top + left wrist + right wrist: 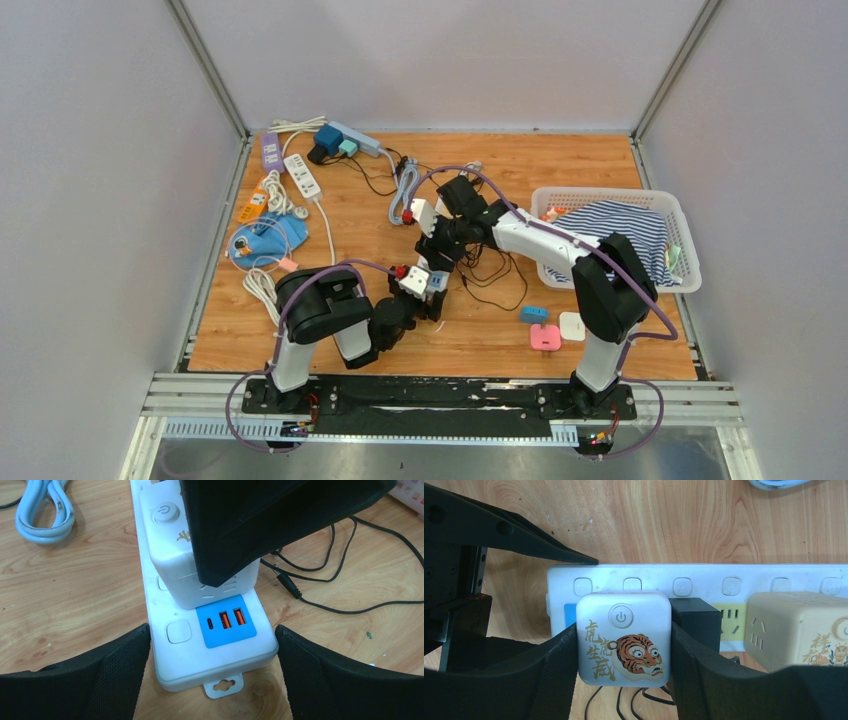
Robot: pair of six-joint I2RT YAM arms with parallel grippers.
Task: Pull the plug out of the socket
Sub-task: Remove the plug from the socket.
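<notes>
R end effector [623,670] clamped on tiger plug [624,630], L end effector [211,635] clamped on strip [175,672] end, so strip shouldn't lift w/ plug.

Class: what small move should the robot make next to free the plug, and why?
Probably pull the plug up out of the power strip with the right gripper. The right gripper is clamped on the sides of the tiger cube plug, which sits seated in the strip, while the left gripper is clamped on the sides of the strip's end. Braced, the strip should not lift with the plug.
</notes>
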